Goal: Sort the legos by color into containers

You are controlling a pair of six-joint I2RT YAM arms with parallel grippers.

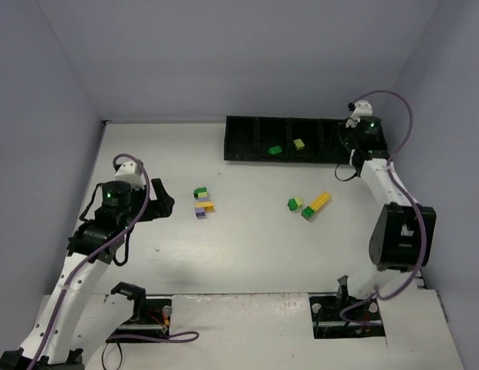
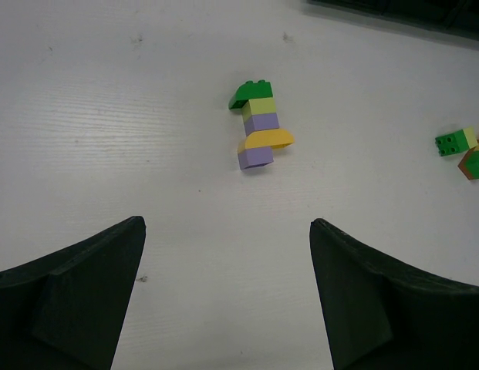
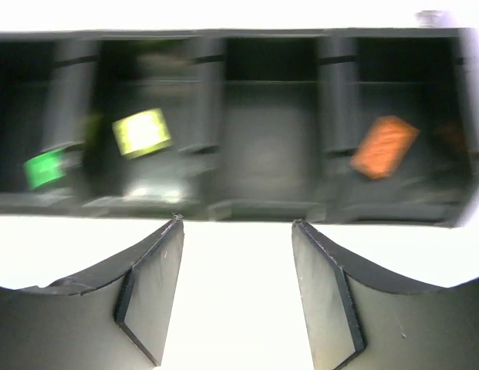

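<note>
Legos: stack left of worktop centre; cluster right of centre; green brick, lime brick, orange brick in tray.
Tray: far edge of worktop.
Right gripper: above tray's right end, jaws apart, empty.
Left gripper: facing stack, jaws wide, empty.

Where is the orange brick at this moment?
The right wrist view shows the orange brick in the rightmost compartment of the tray, two compartments to the right of the lime brick.

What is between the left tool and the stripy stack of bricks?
Nothing but bare white table. The left wrist view shows the left tool facing the brick stack across it.
</note>
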